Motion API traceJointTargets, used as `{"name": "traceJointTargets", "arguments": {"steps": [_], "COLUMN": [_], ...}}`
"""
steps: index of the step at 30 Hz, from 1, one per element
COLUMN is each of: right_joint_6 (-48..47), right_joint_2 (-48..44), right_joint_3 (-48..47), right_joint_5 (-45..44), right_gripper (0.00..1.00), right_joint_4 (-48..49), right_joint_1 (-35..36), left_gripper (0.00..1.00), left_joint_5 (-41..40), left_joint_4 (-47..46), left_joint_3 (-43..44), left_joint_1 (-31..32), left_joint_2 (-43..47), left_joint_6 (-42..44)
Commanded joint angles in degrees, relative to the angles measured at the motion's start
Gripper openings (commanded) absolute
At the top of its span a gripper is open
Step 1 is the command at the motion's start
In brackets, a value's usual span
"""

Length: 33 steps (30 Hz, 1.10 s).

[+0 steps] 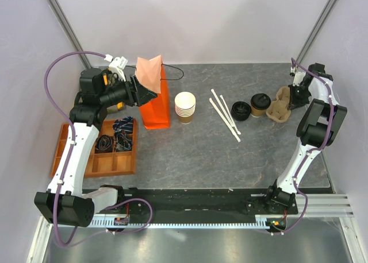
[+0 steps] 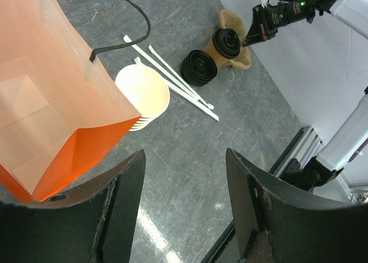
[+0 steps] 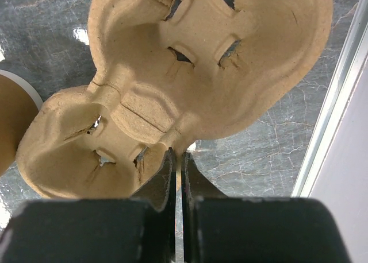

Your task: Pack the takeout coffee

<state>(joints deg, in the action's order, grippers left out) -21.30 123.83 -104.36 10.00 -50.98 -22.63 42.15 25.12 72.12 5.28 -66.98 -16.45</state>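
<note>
Beside one orange bag point(image 1: 156, 109), the left gripper point(image 2: 184, 164) gapes wide, empty. Rightward from the bag: one cup stack point(image 1: 185, 105), three straws point(image 1: 225, 115), one lid stack point(image 1: 241, 111), then one takeout coffee point(image 1: 260, 103), upright, lid skyward. Farthest, the right gripper point(image 3: 178, 157) pinches one pulp carrier point(image 3: 201, 73) at its rim.

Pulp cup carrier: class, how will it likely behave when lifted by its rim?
The pulp cup carrier looks thin and moulded, so probably light and fairly stiff. Pinched at one edge by the right end effector, it may tilt or flex.
</note>
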Motion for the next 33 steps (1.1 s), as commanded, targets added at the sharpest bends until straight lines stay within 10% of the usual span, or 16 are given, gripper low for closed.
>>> {"name": "traceJointTargets", "arguments": {"steps": [1, 20, 33], "right_joint_6": [-1.3, -5.9, -13.1], "right_joint_2": [-2.2, -8.5, -22.2], "right_joint_3": [0.3, 0.1, 9.9], "right_joint_5": [-0.6, 7.9, 14.7], "right_gripper": [0.00, 0.00, 0.00], "right_joint_4": [0.6, -3.2, -11.3], "right_joint_1": [0.0, -4.7, -7.7], "left_gripper": [0.65, 0.65, 0.63], "left_joint_5": [0.3, 1.3, 1.4], "left_joint_4": [-2.1, -1.9, 1.4], "left_joint_3": [0.0, 0.0, -1.9], "left_joint_1": [0.3, 2.4, 10.2], "left_joint_2": [0.0, 0.4, 4.5], "left_joint_6": [-1.3, 1.7, 23.3]}}
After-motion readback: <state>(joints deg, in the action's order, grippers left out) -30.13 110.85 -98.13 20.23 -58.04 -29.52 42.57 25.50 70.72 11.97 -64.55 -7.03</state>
